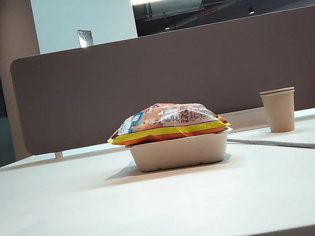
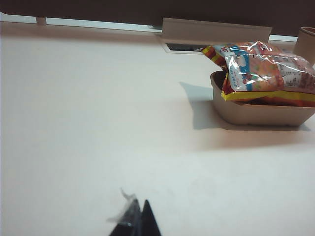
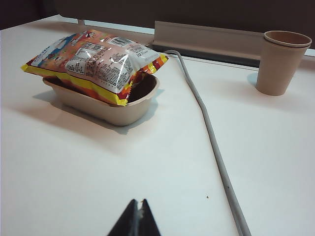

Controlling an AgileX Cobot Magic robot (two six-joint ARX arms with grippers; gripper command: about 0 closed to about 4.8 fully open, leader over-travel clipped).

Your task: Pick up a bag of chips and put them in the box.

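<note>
Bag of chips (image 3: 98, 59) seen lying crosswise over box (image 3: 106, 109), well ahead of both clenched, empty grippers: left gripper (image 2: 139, 219), right gripper (image 3: 138, 216) nearer.

The left claw (image 2: 140, 221) and the right claw (image 3: 138, 219) both hang closed and empty, tips pressed together.

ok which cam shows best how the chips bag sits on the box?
Right wrist view: the bag of chips lies across the box, overhanging its rim with one corner of the box open. The exterior view sees it side-on, overhanging both ends. The left wrist view sees one end, partly cropped. Both grippers are shut and away from it.
</note>
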